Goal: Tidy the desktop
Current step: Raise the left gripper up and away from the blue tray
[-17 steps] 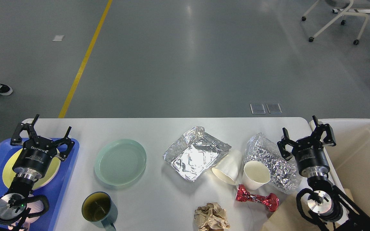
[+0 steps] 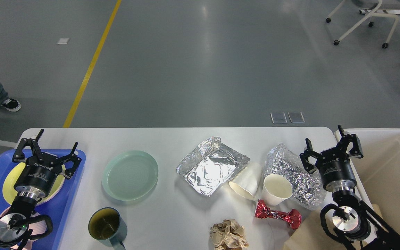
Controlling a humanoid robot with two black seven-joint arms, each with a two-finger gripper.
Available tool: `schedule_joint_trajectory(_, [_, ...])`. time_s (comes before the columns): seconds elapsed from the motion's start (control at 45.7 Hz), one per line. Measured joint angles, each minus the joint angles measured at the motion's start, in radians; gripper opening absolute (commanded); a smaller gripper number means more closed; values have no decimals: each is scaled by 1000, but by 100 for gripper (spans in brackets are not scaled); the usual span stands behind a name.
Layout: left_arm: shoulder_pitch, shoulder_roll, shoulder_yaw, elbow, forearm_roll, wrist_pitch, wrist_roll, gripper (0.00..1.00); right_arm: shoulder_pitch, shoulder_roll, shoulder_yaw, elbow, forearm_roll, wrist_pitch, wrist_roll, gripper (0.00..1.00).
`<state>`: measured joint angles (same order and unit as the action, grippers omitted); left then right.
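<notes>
Desktop [image 2: 172,215] cluttered – foil tray [image 2: 211,166], cups [image 2: 275,189], green plate [image 2: 130,175].

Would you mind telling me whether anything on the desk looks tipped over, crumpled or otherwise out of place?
Yes. One paper cup lies on its side against the upright cup. Crumpled foil, a flattened foil tray, a red wrapper and a brown paper ball litter the desktop.

Two plates [image 2: 130,175] [image 2: 10,184], two paper cups [image 2: 276,189] [image 2: 247,180], two foil pieces [image 2: 212,166] [image 2: 295,173], two mugs [image 2: 107,225].
</notes>
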<state>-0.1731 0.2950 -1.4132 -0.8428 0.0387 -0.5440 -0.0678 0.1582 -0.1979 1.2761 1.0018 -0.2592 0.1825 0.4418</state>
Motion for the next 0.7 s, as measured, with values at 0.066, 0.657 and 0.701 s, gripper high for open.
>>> schedule_joint_trajectory(0.066, [0,18,-1,1,-1,0,0,97,0,0,0,0,0,0,0,100])
schedule_joint_trajectory(0.657, [-263,349,518,73,-6,8,-18,97,0,0,0,0,0,0,0,100])
schedule_joint_trajectory(0.701, [-324,374,607,95,-6,8,-17,97,0,0,0,0,0,0,0,100])
